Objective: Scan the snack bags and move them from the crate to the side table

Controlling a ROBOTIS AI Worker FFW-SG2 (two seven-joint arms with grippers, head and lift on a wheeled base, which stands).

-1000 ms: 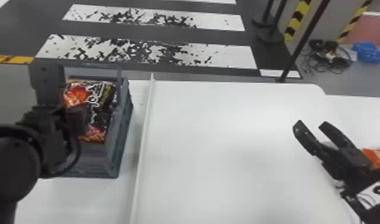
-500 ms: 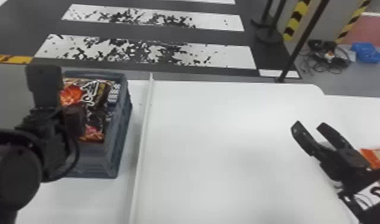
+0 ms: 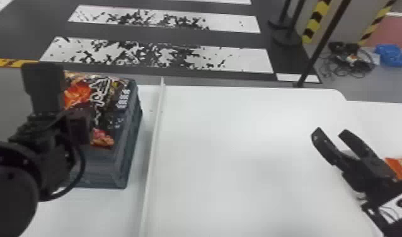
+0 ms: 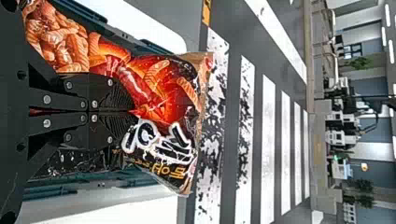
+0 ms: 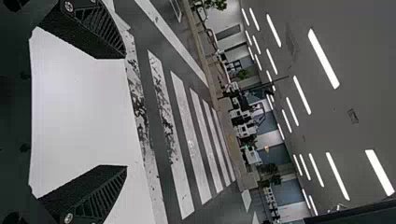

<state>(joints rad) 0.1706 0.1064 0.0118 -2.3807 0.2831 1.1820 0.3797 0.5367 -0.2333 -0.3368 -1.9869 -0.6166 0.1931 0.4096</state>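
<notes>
In the head view my left gripper is at the grey-blue crate, partly in front of a black and red snack bag that rises over the crate's back rim. The left wrist view has my left gripper shut on that bag, which spreads out beyond the fingertips; crate edges flank it. Over the right part of the white table, my right gripper stands open; in the right wrist view, nothing is between the fingers of the gripper.
A raised white strip runs along the white table beside the crate. An orange packet lies at the right edge, partly behind the right gripper. A black pole stands beyond the table's far edge.
The snack bag has come up with my left gripper and now covers the crate's back rim, which was in view half a second ago. The right gripper has hardly moved.
</notes>
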